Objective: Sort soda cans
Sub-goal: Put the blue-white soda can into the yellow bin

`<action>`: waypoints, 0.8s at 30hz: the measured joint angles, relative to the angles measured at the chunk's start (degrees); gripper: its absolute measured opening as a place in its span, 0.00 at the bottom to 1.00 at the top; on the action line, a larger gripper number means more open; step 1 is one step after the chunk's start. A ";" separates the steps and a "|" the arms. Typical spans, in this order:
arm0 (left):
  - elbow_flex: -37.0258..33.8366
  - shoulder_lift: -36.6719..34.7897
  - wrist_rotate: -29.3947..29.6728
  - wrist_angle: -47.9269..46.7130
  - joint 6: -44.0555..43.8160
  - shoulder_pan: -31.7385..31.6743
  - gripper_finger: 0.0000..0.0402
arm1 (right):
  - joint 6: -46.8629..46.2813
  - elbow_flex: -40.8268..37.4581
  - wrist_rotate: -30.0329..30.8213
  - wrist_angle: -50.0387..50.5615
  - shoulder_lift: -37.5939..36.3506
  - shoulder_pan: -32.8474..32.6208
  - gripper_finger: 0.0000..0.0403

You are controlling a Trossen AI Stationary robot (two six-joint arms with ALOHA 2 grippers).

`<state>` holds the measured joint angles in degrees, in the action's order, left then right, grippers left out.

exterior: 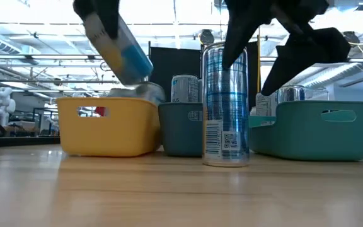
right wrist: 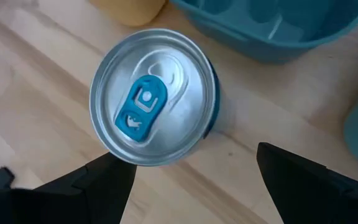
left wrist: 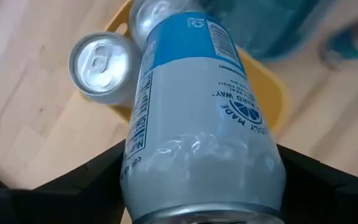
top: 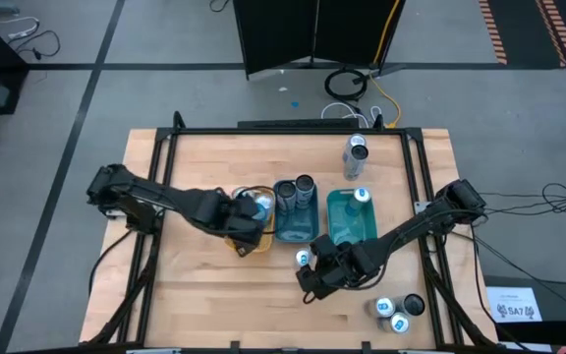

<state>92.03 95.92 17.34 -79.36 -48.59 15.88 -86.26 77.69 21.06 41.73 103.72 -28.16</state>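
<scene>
Left wrist view: second can [left wrist: 99, 60] beside held can [left wrist: 197, 118]

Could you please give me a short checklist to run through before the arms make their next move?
1. Left gripper holds the silver-and-blue can: ok, fingers flank it.
2. Held can over the yellow plastic tray: ok, can tilted.
3. Room in that tray: cannot tell; two silver-topped cans sit there.
4. Right gripper open above the blue-tabbed standing can: ok.
5. That can upright on the wooden table: ok.
</scene>
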 joint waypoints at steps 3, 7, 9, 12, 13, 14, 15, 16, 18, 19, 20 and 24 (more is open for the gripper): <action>0.00 -2.36 -1.23 -0.30 -0.51 0.44 0.79 | -0.02 0.00 -0.03 -0.75 0.00 1.05 0.80; -0.03 -5.91 0.33 -0.91 -3.28 1.38 0.79 | 0.19 0.00 0.02 -1.38 0.00 1.98 0.80; 0.03 -6.87 0.50 -1.13 -4.38 1.95 0.79 | 0.22 0.00 0.02 -1.35 0.00 2.08 0.80; 0.03 -6.89 -0.27 -2.76 -6.27 2.84 0.79 | 0.34 0.00 -0.05 -1.35 0.00 2.10 0.80; 0.00 -6.89 -0.65 -3.50 -6.58 3.14 0.79 | 0.35 0.00 -0.15 -1.33 0.00 2.07 0.80; 0.00 -6.95 -1.07 -3.92 -6.64 3.56 0.79 | 0.35 0.00 -0.25 -1.32 0.00 2.01 0.80; 0.00 -6.80 -1.44 -3.86 -6.72 3.99 0.79 | 0.41 0.00 -0.26 -1.31 0.00 1.84 0.80; 0.03 -6.54 -1.87 -3.60 -7.20 4.34 0.79 | 0.78 0.00 -0.29 -1.31 0.00 1.64 0.80; -0.01 -6.10 -2.87 -3.59 -8.07 5.08 0.79 | 1.87 0.00 -0.37 -1.29 0.00 1.18 0.80; -0.04 -6.00 -3.63 -3.53 -8.08 5.30 0.79 | 2.04 0.00 -0.37 -1.25 0.00 0.87 0.80; -0.04 -5.84 -4.74 -3.32 -8.10 5.30 0.79 | 2.09 0.00 -0.38 -1.22 0.00 0.58 0.80; -0.07 -3.85 -6.81 -3.56 -8.15 5.20 0.79 | 3.02 0.00 -0.42 -1.18 0.00 -0.48 0.80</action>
<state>91.95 92.07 10.53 -82.92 -56.73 21.08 -83.24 77.69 20.64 40.56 103.72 -28.64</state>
